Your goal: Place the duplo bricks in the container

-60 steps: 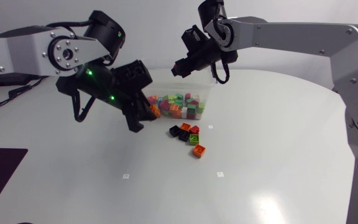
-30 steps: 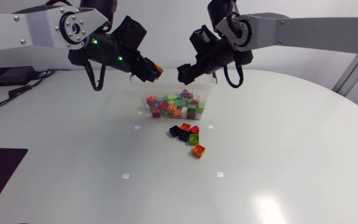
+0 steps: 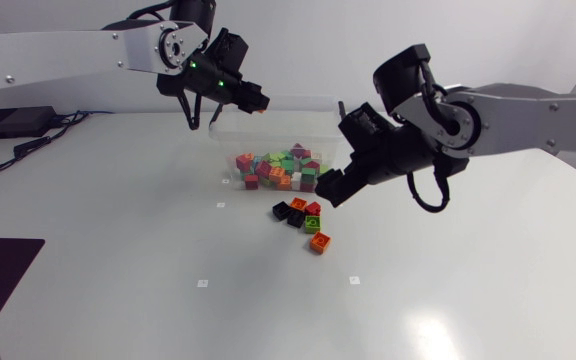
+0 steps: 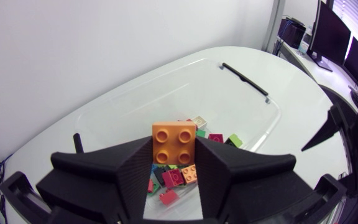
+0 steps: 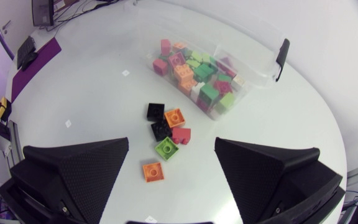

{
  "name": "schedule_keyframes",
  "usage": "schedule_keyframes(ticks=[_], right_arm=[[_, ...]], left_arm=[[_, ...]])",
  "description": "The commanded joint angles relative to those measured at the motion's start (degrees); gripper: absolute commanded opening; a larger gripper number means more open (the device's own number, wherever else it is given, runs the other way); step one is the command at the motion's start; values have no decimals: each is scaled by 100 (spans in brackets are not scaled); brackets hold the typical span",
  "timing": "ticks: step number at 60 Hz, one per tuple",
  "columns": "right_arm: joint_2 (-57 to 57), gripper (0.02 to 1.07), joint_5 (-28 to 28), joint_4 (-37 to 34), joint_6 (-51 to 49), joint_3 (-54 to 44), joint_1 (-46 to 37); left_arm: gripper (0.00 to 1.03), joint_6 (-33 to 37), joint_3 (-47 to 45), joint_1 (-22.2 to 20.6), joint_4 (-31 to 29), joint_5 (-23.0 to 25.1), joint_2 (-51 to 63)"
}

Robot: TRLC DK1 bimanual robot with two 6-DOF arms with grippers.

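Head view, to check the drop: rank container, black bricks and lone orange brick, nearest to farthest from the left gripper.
1. container, beneath the left gripper
2. black bricks, just outside its near wall
3. lone orange brick, beyond them, farthest

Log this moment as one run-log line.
left gripper: shut on orange duplo brick, above container | right gripper: open, above six loose bricks beside container

The container (image 3: 303, 100) sits upper centre of the head view on the table (image 3: 118, 260), with a heap of bricks (image 3: 283, 170) in its front part. Loose bricks (image 3: 303, 218) lie just below it. The left gripper (image 3: 253, 98) hangs over its rear left rim, clamping a brick (image 4: 174, 143). The right gripper (image 3: 330, 188) is by its front right corner.
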Motion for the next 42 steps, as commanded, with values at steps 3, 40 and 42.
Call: schedule_keyframes(ticks=[3,40,42], right_arm=[[-178,102,-4,88,-45,-477,58],[1211,100,224,334,-730,-591,419],[1290,99,224,352,-774,-548,401]], left_arm=[[14,-256,479,11,39,-133,437],[99,140,-593,-95,-550,-607,-838],[99,219,-804,-104,-559,-607,-987]])
